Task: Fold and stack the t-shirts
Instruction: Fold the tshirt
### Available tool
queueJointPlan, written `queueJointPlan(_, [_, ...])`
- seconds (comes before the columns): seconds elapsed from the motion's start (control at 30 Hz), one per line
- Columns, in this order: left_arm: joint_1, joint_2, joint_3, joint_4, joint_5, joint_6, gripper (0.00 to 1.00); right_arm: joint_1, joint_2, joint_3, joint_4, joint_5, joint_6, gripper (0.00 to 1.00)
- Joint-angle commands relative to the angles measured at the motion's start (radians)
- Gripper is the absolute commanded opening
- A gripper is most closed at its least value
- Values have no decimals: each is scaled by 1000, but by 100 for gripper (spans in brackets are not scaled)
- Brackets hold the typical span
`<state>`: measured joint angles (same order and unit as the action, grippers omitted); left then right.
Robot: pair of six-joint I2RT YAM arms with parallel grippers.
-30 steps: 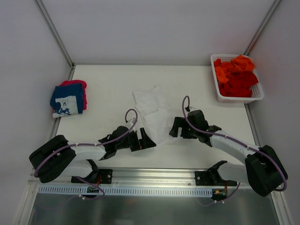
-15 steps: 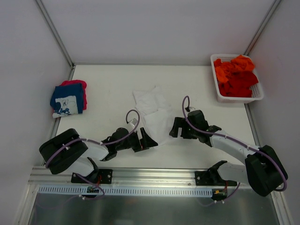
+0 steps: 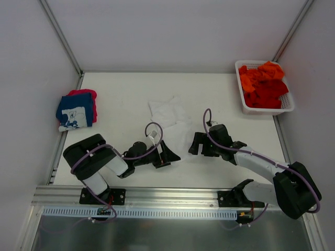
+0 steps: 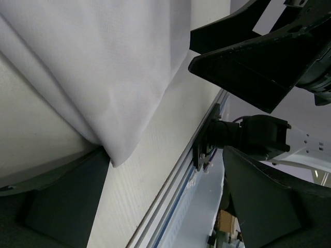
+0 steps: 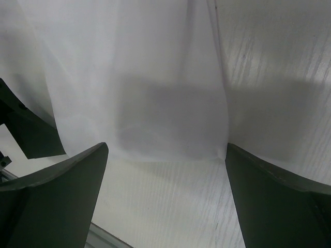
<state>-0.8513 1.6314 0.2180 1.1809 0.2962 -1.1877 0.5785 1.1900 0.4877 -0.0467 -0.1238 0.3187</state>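
Note:
The white t-shirt (image 3: 170, 116) lies crumpled at the table's middle. My left gripper (image 3: 170, 156) is low at its near edge, jaws open. In the left wrist view (image 4: 165, 170) a corner of the white cloth (image 4: 103, 77) rests against the left finger (image 4: 67, 206), not pinched. My right gripper (image 3: 196, 144) is open just right of the shirt. In the right wrist view (image 5: 165, 155) the shirt's edge (image 5: 155, 93) lies just ahead of the open fingers. A folded navy tee with white print (image 3: 75, 111) sits on a pink-red one (image 3: 86, 94) at the far left.
A white lattice basket (image 3: 242, 99) at the back right holds orange and red tees (image 3: 263, 83). The table's metal rail (image 3: 167, 196) runs along the near edge. The right gripper's black body (image 4: 258, 57) shows close by in the left wrist view.
The left arm has swung right and its gripper has slid right along the shirt's near edge. The shirt's near part has drawn in. The right arm has barely moved.

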Motion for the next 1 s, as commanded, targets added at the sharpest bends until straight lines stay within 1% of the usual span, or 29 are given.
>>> queueJointPlan(0.0, [-6,59,14,129,30,-29,93,11,-23,-14,36,-33,25,100])
queueJointPlan(0.07, [-6,77,11,151,34,-38,92,14,-23,-17,36,-33,28,99])
queueJointPlan(0.17, [-8,62,3,146,31,-32,92,17,-26,-17,38,-33,29,99])
queueJointPlan(0.33, [-8,-1,4,66,14,-4,92,23,-20,-20,41,-42,37,99])
queueJointPlan(0.4, [-9,-27,11,33,15,5,92,27,-17,-20,70,-42,40,99])
queueJointPlan(0.53, [-31,-39,47,-12,4,13,92,37,-4,-12,76,-43,43,99])
queueJointPlan(0.7, [-75,27,109,-6,3,5,92,40,13,-9,84,-42,46,99])
queueJointPlan(0.83, [-101,108,121,63,11,-30,91,43,20,-11,85,-37,48,100])
queueJointPlan(0.97, [-104,130,110,88,12,-43,90,44,19,-12,58,-16,46,99])
